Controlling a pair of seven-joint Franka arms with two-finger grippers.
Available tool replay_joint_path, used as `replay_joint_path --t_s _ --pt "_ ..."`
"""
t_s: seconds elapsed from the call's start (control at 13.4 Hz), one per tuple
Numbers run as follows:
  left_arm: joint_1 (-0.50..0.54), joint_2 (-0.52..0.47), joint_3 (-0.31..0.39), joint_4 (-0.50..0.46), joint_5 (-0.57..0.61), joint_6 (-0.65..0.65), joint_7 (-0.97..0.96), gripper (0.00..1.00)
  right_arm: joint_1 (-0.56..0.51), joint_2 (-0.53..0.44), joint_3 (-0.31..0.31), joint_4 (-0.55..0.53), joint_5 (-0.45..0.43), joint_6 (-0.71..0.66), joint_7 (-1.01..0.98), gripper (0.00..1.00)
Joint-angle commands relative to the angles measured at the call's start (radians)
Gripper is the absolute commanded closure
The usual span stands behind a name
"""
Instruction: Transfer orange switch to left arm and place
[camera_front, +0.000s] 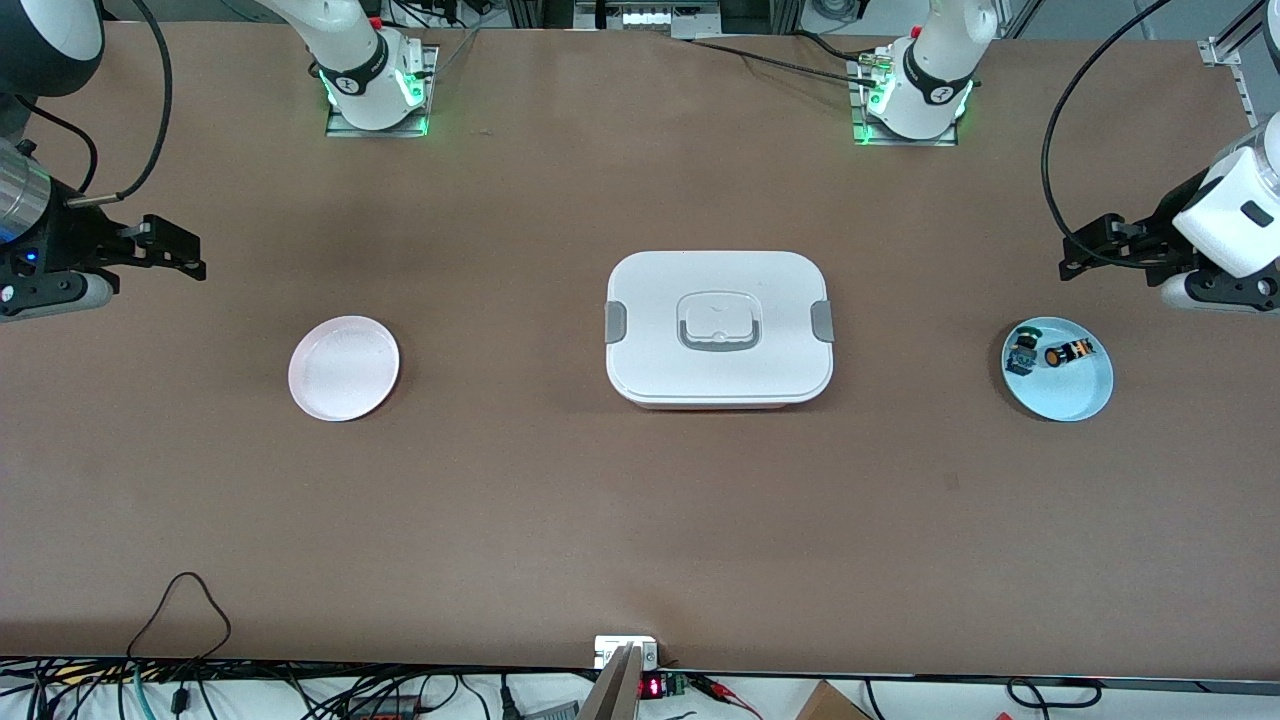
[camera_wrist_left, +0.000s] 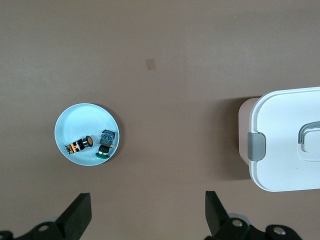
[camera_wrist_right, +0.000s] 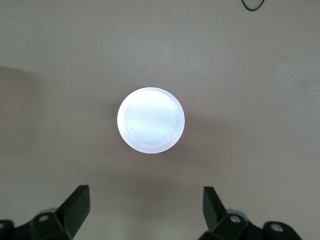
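The orange switch (camera_front: 1068, 353) lies on its side in a light-blue plate (camera_front: 1080, 405) at the left arm's end of the table, beside a similar part with a green cap (camera_front: 1022, 350). The left wrist view shows the switch (camera_wrist_left: 80, 144) in that plate (camera_wrist_left: 85, 112). My left gripper (camera_front: 1085, 250) hangs open and empty over bare table beside the plate; it shows open in its wrist view (camera_wrist_left: 146, 200). The white box (camera_front: 660, 300) stands at the table's middle. My right gripper (camera_front: 180, 248) is open and empty in its wrist view (camera_wrist_right: 145, 192), over bare table beside a pink plate (camera_front: 343, 368).
The pink plate (camera_wrist_right: 150, 120) holds nothing. The box's end with a grey clip shows in the left wrist view (camera_wrist_left: 285, 145). Cables and a small device lie along the table edge nearest the front camera (camera_front: 625, 650). The arm bases stand at the farthest edge.
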Motion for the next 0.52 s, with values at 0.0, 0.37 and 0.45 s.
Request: replay_joint_path --t_s 0.0,0.37,0.45 --pt "0.009 -0.015 0.008 -0.016 0.001 0.01 0.014 0.0 -0.006 0.006 0.003 0.018 0.0 -0.013 -0.001 0.0" --pt "-0.026 -0.022 0.036 -0.019 0.001 0.001 0.002 0.0 -0.006 0.004 0.003 0.018 0.0 -0.013 -0.001 0.0" --pt "-0.062 -0.019 0.084 -0.019 -0.001 0.002 0.001 0.0 -0.006 0.004 0.003 0.018 0.0 -0.013 -0.001 0.0"
